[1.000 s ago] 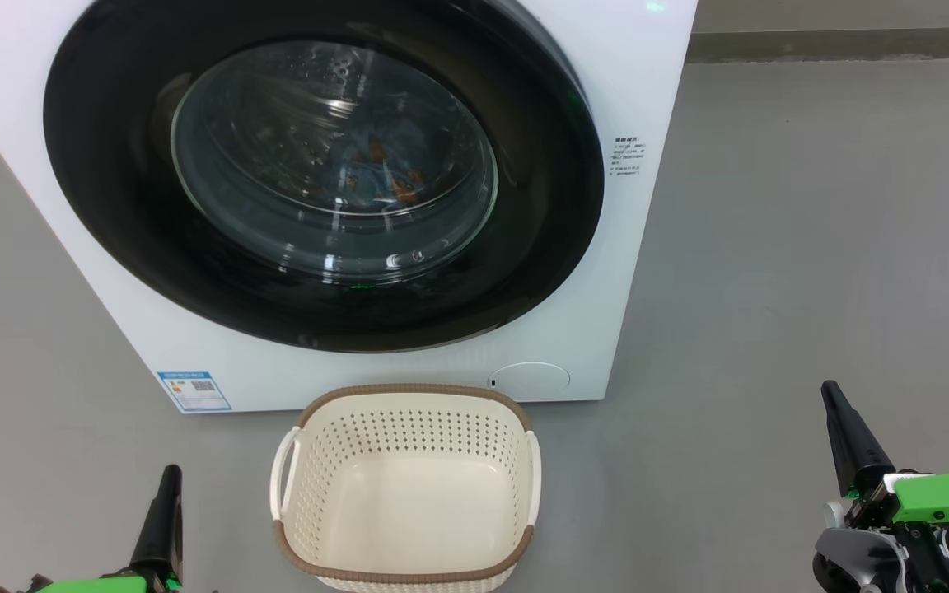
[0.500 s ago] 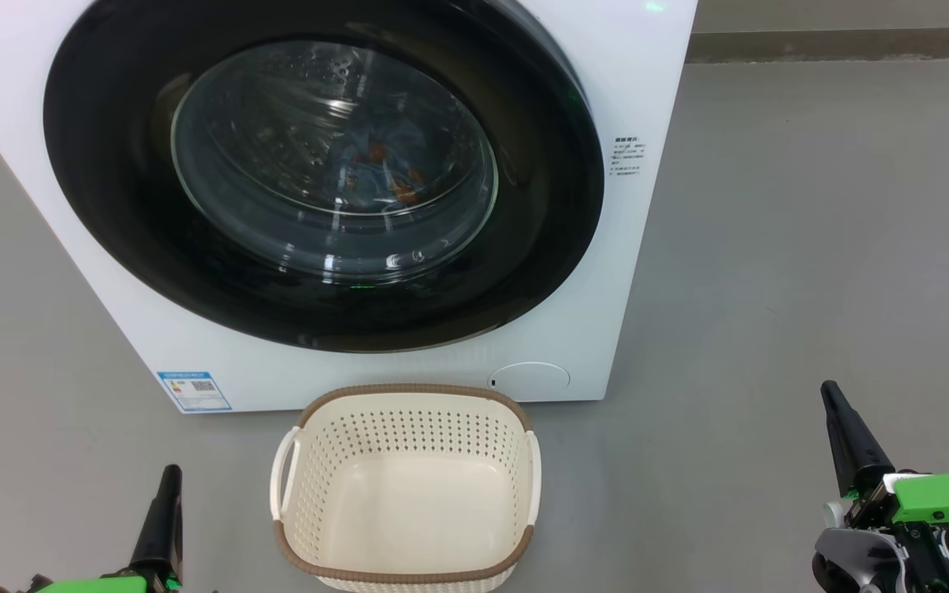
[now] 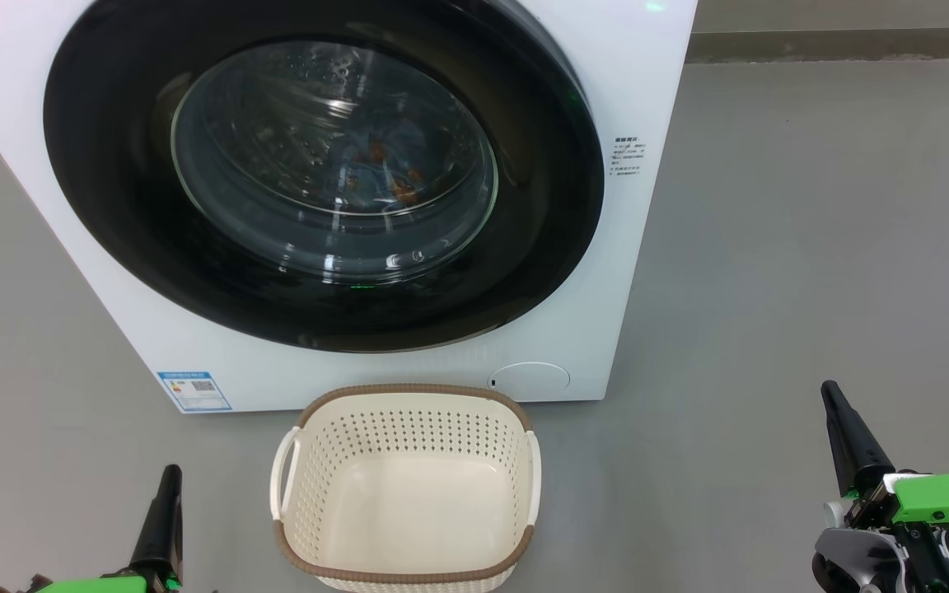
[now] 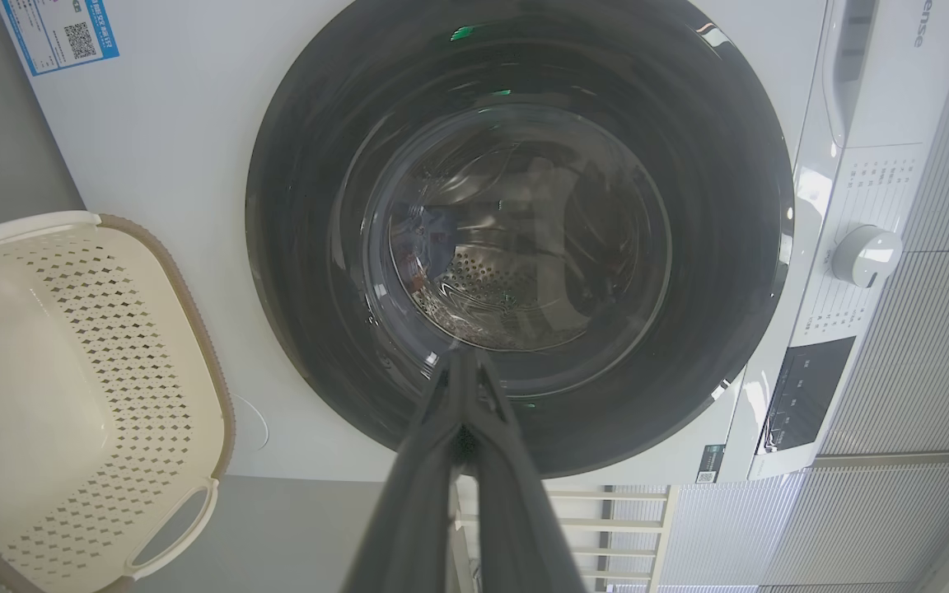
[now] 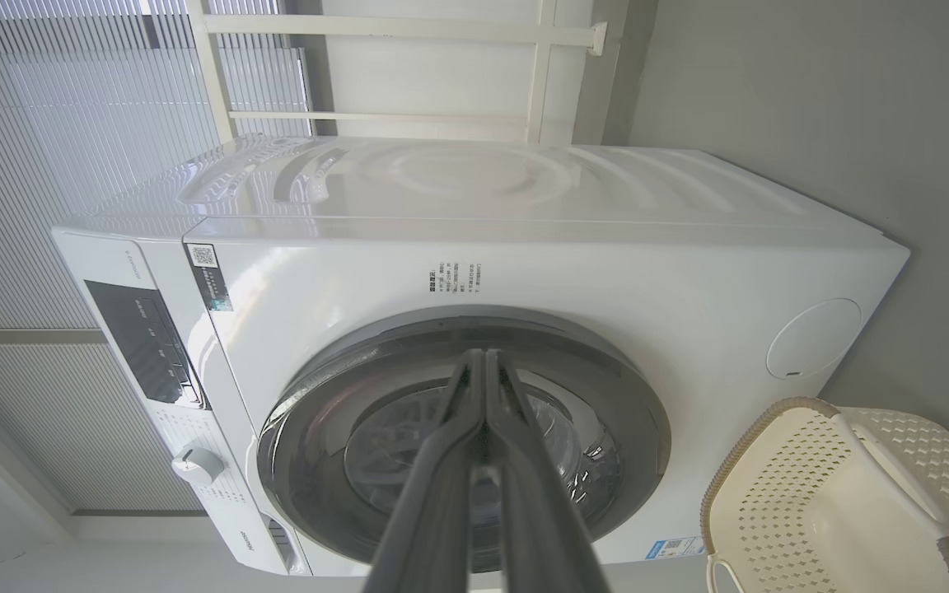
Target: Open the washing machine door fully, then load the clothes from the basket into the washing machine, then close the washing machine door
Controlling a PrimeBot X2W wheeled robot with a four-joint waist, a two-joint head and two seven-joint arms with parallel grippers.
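Note:
The white washing machine (image 3: 672, 99) stands ahead with its round black door (image 3: 112, 206) shut against the front. Behind the glass window, light-blue clothes (image 3: 384, 177) with orange marks lie in the drum. The cream basket (image 3: 409, 494) sits on the floor right below the door, with nothing in it. My left gripper (image 3: 168, 478) is shut at the lower left, apart from the basket. At the lower right my right gripper (image 3: 830, 394) is shut too, well clear of the machine. Both wrist views face the door (image 4: 301, 247) (image 5: 631, 395) past closed fingertips (image 4: 460, 356) (image 5: 483, 356).
Grey floor (image 3: 812, 247) spreads to the right of the washing machine. A control knob (image 4: 866, 255) and a dark panel (image 4: 804, 395) sit along the machine's top strip. Ribbed wall panels (image 5: 71, 123) and a white frame (image 5: 409, 33) stand behind it.

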